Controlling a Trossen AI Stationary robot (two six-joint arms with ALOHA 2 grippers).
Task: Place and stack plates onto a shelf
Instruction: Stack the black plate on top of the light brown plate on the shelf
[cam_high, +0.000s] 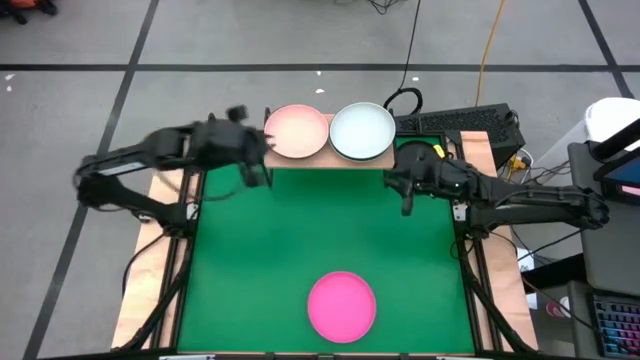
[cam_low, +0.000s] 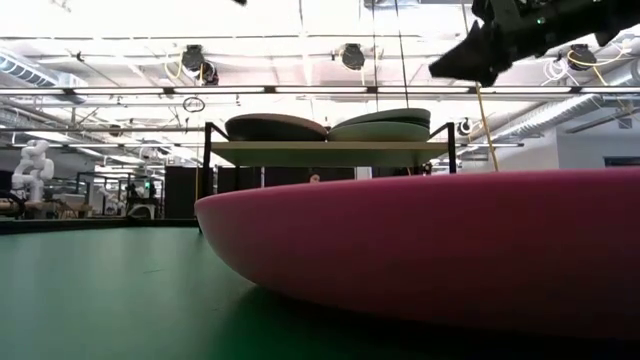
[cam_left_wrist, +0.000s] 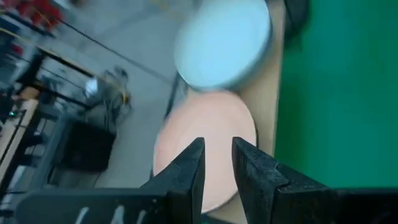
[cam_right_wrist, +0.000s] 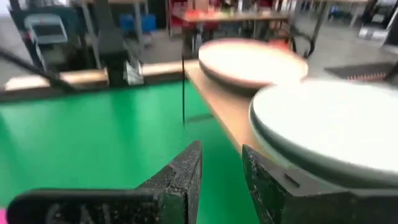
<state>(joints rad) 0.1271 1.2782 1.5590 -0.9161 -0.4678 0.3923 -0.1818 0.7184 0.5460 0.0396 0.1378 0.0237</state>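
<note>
A green mat (cam_high: 320, 230) covers the work surface, bordered by a light-wood tabletop (cam_high: 140, 290) with black frame rails. A black keyboard (cam_high: 465, 122) lies beyond the mat's far right corner. A yellow cable (cam_high: 488, 50) and a black cable (cam_high: 408, 60) run across the grey floor (cam_high: 80, 40). A white humanoid figure (cam_low: 30, 170) stands in the background room.

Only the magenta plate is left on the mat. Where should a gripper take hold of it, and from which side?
Grip the rim. The magenta plate lies flat and upright on the green mat, alone and near the front edge. Probably come from above, with one finger inside the raised rim and one outside. Both the left gripper and right gripper are near the shelf, about equally far away.
</note>
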